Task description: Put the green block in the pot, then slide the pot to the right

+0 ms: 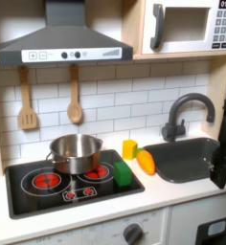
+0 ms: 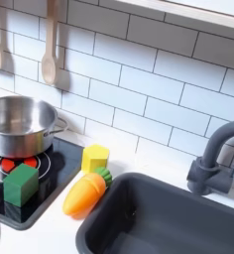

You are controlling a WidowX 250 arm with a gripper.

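The green block [image 1: 123, 174] [image 2: 20, 186] sits on the black stovetop [image 1: 48, 196] near its front corner, on the first exterior view's right of the burners. The silver pot [image 1: 75, 151] [image 2: 20, 124] stands upright on the back of the stovetop, and nothing shows inside it. A gap separates block and pot. A dark arm part with my gripper [image 1: 223, 165] hangs at the first exterior view's right edge, over the sink's far side and well away from both. It is cut off by the frame, so its jaws cannot be read.
A yellow block [image 1: 129, 148] [image 2: 95, 157] and an orange piece [image 1: 146, 162] [image 2: 84, 193] lie between the stovetop and the dark sink [image 1: 187, 153] [image 2: 159, 218]. A grey faucet [image 1: 187, 110] [image 2: 213, 159] rises behind the sink. Wooden utensils [image 1: 75, 100] hang on the tiled wall.
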